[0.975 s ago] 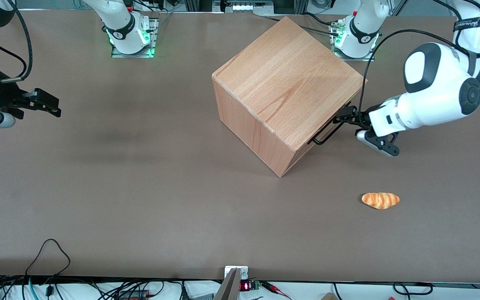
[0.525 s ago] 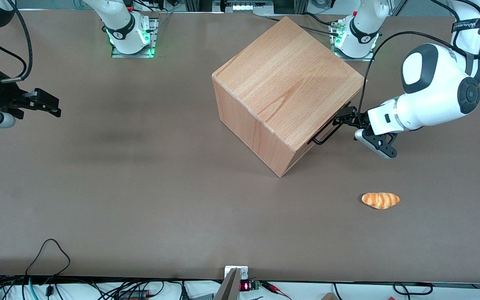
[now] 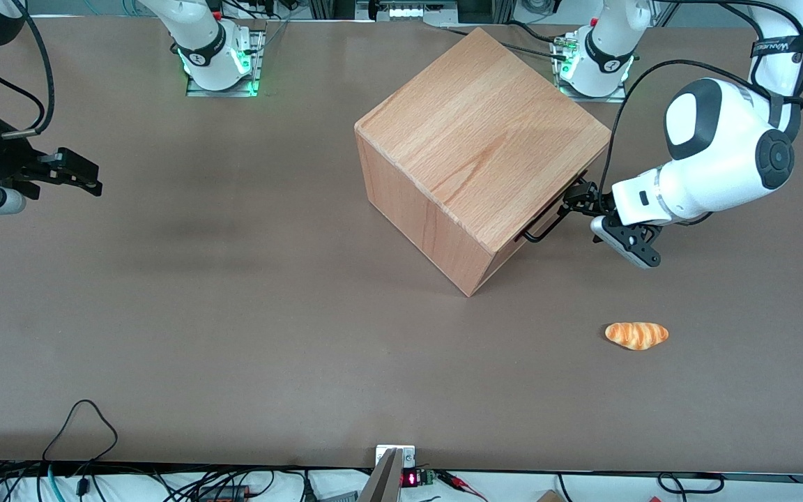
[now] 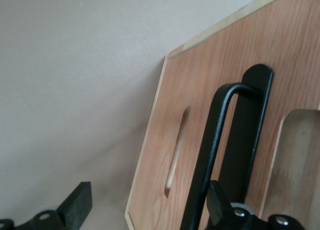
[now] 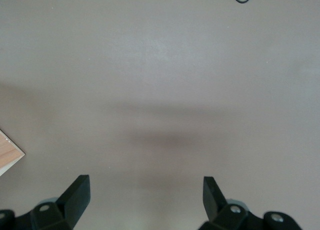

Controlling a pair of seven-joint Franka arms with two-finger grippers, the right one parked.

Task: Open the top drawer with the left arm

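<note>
Meanwhile the end effector (image 3: 578,196), fingers spread wide, has edged closer around the top drawer's handle (image 3: 542,226).

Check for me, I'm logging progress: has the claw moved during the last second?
Barely: the claw stays at the drawer handle while the wrist edges toward the cube.

The left arm (image 3: 722,157) reaches in low over the table from the working arm's end, its thick white forearm pointing steeply down and its wrist turned toward the wooden cube (image 3: 478,150). The gripper (image 3: 578,197) sits right at the black handle (image 3: 548,222) on the cube's front. Its fingers (image 4: 77,205) are spread wide apart, and the handle bar stands between them, close to one finger.
</note>
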